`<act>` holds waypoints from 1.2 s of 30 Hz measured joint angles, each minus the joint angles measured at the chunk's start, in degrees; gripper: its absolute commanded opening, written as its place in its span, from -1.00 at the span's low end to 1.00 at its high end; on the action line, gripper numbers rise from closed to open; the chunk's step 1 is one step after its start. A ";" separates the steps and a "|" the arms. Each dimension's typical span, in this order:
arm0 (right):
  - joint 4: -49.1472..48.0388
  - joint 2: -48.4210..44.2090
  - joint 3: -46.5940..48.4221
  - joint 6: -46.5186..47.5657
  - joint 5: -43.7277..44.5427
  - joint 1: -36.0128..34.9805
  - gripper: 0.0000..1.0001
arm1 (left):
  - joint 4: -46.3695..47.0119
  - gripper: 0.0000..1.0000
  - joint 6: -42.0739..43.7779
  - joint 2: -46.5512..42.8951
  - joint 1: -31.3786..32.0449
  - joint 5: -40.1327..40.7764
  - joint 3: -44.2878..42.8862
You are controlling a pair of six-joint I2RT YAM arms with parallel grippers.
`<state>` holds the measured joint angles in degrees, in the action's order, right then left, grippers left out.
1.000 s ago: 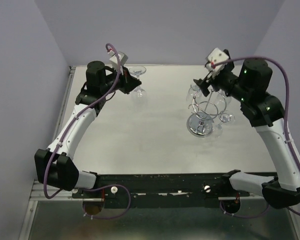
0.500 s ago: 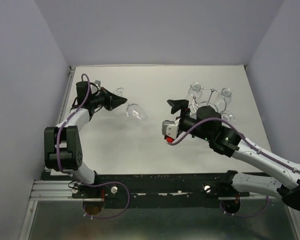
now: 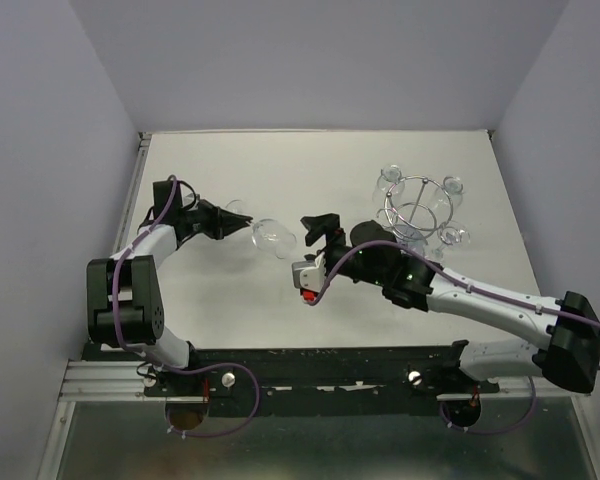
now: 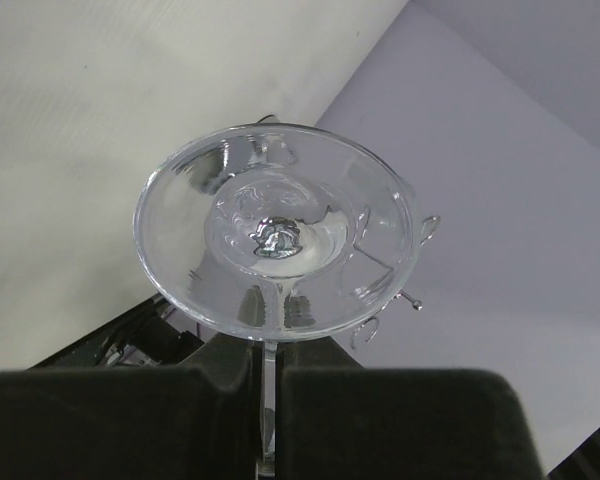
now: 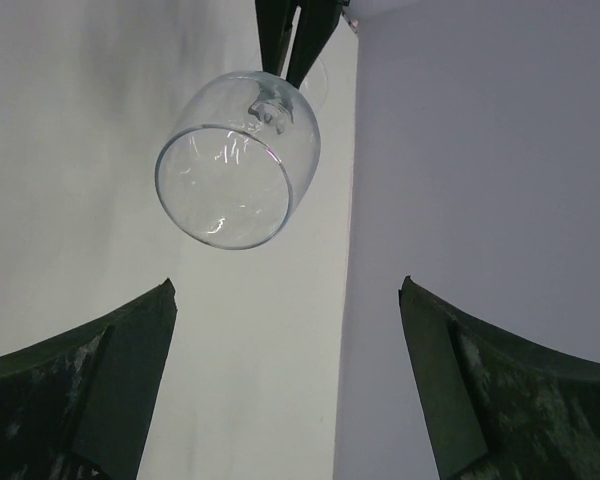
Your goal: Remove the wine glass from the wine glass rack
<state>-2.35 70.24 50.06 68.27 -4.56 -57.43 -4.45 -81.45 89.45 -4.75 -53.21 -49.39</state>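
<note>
Showing the wine glass [image 3: 273, 237] off the rack and held roughly level above the table [image 3: 230, 310], left of centre. The left gripper [image 3: 235, 221] is pinched tight on its stem, with the bowl pointing toward the right arm. The right gripper [image 3: 312, 243] has its fingers [image 5: 90, 400] spread wide just beside the bowl, without touching it. In the right wrist view the bowl's open rim faces the camera, ahead of the gap between the fingers. The wine glass rack [image 3: 416, 212] stands well apart, toward the table's far right, with other glasses [image 3: 388, 180] hanging from its hooks.
</note>
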 measured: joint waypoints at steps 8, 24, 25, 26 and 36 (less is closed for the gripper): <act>-4.04 4.42 -0.11 2.29 -1.25 -0.22 1.00 | -3.85 -1.00 0.39 -0.85 0.00 0.00 0.00; -16.85 14.32 -1.36 7.85 -1.97 -1.92 0.84 | -8.68 -1.00 1.88 -0.98 0.00 0.35 -0.46; -17.68 14.64 -1.55 8.31 -1.97 -2.10 0.81 | -8.96 -1.00 1.95 -1.03 0.00 0.52 -0.46; -18.38 14.97 -1.75 8.66 -1.99 -2.14 0.79 | -9.07 -1.00 2.01 -1.07 -0.02 0.61 -0.46; -20.33 15.69 -2.38 11.26 -3.67 -2.23 0.67 | -9.73 -1.00 2.12 -1.29 -0.11 1.01 -0.46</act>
<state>-22.68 85.93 47.68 79.53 -8.23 -59.66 -14.17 -79.33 88.16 -4.86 -52.21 -49.84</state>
